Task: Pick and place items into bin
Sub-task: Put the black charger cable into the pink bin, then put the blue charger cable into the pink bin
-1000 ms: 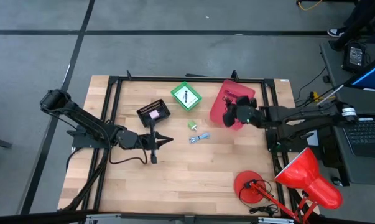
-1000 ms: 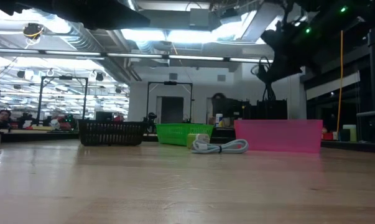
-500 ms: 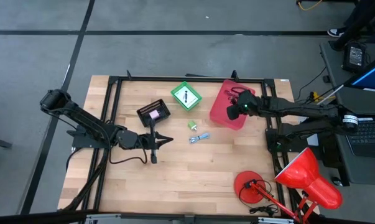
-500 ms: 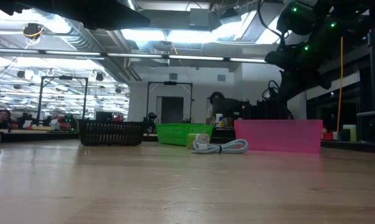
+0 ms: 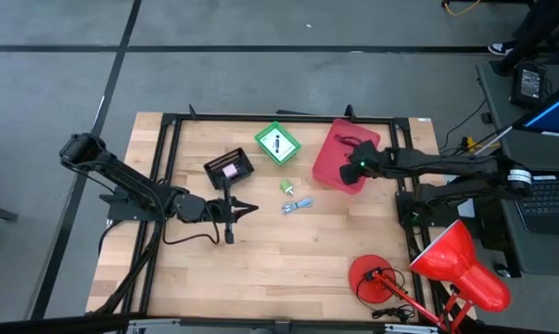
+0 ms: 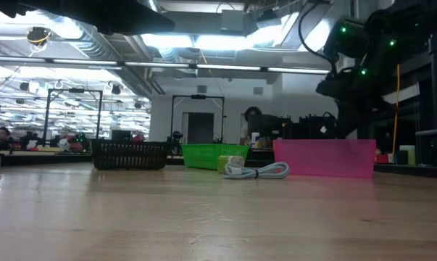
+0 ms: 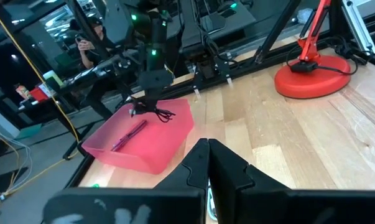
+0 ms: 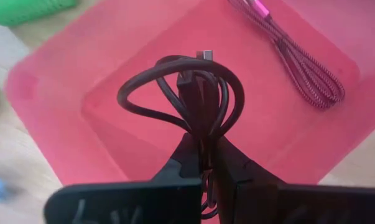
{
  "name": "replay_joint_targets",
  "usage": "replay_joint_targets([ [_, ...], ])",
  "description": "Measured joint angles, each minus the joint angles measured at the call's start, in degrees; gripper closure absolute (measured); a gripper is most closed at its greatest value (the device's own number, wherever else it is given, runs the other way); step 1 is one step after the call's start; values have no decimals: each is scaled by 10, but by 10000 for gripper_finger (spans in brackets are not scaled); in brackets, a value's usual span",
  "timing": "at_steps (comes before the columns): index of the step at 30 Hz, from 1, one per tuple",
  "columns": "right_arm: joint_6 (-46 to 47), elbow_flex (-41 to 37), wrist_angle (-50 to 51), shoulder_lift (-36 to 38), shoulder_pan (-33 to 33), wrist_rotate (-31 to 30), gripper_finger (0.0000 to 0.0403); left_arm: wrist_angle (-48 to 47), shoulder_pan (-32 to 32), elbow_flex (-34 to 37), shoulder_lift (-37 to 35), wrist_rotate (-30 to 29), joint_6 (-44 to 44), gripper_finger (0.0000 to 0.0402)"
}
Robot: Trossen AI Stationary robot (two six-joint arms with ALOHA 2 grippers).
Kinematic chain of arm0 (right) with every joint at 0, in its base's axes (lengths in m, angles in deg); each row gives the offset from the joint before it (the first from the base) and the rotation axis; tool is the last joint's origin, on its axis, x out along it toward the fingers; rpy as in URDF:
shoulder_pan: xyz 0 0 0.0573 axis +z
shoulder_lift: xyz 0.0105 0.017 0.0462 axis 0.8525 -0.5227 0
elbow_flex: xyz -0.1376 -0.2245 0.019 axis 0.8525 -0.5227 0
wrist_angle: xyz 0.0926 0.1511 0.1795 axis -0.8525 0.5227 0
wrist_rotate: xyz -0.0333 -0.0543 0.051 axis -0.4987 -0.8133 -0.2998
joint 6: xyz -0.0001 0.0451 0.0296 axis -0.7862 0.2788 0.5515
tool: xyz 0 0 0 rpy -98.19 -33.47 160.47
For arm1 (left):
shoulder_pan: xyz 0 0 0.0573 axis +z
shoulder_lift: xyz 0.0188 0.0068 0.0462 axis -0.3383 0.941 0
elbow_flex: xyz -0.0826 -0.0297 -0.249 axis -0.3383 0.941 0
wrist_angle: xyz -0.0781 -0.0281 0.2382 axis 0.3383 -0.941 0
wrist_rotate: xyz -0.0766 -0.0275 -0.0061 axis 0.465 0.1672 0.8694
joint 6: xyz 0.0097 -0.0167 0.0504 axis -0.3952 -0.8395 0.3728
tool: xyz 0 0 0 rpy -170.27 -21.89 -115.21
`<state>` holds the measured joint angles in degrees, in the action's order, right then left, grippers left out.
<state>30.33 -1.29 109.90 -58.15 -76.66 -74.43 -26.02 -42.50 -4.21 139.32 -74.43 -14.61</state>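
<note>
My right gripper (image 8: pixel 203 155) pinches the coiled black cable (image 8: pixel 187 93) above the pink bin (image 8: pixel 63 81), red cable (image 8: pixel 293 56) already inside; left gripper (image 7: pixel 207 163) rests pressed together mid-table; risk: loops snag my fingers on release, dragging cable over the rim.

Dark jointed arms, small green lights

High view: overhead, straight down, taking in the whole pale wooden table (image 5: pixel 260 278). Low view: at tabletop level, looking across to the room. Left wrist view: forward across the boards toward the shallow pink plastic bin (image 7: pixel 143 140), fairly far. Right wrist view: close above that bin. All four views share it.
</note>
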Motion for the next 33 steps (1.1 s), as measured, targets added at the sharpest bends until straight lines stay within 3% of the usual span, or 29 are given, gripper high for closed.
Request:
replay_joint_targets([
  [7, -19, -11, -12, -4, 0, -1, 393, 0, 0, 0, 0, 0, -7, 398],
  [23, -49, -11, -56, -4, 0, -39, 285, -4, 0, 0, 0, 0, -29, 398],
  [33, -101, -11, -124, -4, 16, -25, 289, -5, 0, 0, 0, 0, -29, 398],
])
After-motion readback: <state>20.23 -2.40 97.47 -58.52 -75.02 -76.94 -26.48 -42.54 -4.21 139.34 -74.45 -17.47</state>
